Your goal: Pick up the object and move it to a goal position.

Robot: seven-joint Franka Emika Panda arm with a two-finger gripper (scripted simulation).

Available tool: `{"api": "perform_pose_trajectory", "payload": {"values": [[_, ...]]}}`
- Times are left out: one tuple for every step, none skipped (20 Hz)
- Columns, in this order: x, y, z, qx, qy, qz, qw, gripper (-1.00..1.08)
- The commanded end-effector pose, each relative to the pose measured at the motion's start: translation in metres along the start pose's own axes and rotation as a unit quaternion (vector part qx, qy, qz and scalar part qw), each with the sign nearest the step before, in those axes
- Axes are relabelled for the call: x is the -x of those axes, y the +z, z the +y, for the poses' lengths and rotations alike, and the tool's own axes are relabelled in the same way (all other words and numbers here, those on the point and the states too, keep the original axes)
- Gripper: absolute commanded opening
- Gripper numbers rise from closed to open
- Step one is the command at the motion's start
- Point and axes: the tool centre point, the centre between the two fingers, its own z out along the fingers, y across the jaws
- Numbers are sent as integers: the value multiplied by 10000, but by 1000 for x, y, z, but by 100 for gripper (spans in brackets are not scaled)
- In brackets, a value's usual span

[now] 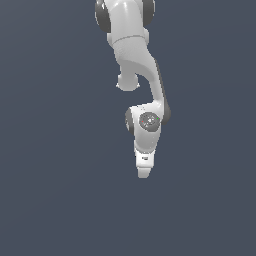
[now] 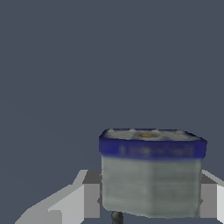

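Observation:
In the wrist view the object (image 2: 151, 179) fills the space between my fingers: a grey blocky body with a dark blue band around its top and a small dark stub (image 2: 116, 217) under it. My gripper (image 2: 151, 194) is shut on it, with the left finger (image 2: 89, 192) and the right finger (image 2: 210, 192) pressed against its two sides. In the exterior view the gripper (image 1: 143, 172) points down below the white arm (image 1: 135, 50), and the object is hidden behind the hand there.
A plain dark blue-grey surface (image 1: 60, 200) lies all around the arm in both views. No other objects or edges show.

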Motion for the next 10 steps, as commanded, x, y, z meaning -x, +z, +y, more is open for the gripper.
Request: {"api": "perform_pose_trajectory", "payload": {"values": [[-21, -4, -4, 4, -11, 3, 10000, -100], [-29, -5, -6, 4, -11, 3, 10000, -100], [-36, -6, -7, 4, -11, 3, 10000, -100], [-43, -7, -9, 4, -11, 3, 10000, -100], [-48, -8, -10, 4, -11, 3, 10000, -100], [-53, -9, -10, 4, -11, 3, 10000, -100], [-56, -9, -11, 4, -11, 3, 10000, -100], [-59, -10, -11, 4, -11, 3, 10000, -100], [-60, -10, -12, 4, -11, 3, 10000, -100], [-61, -10, -12, 4, -11, 3, 10000, -100]]}}
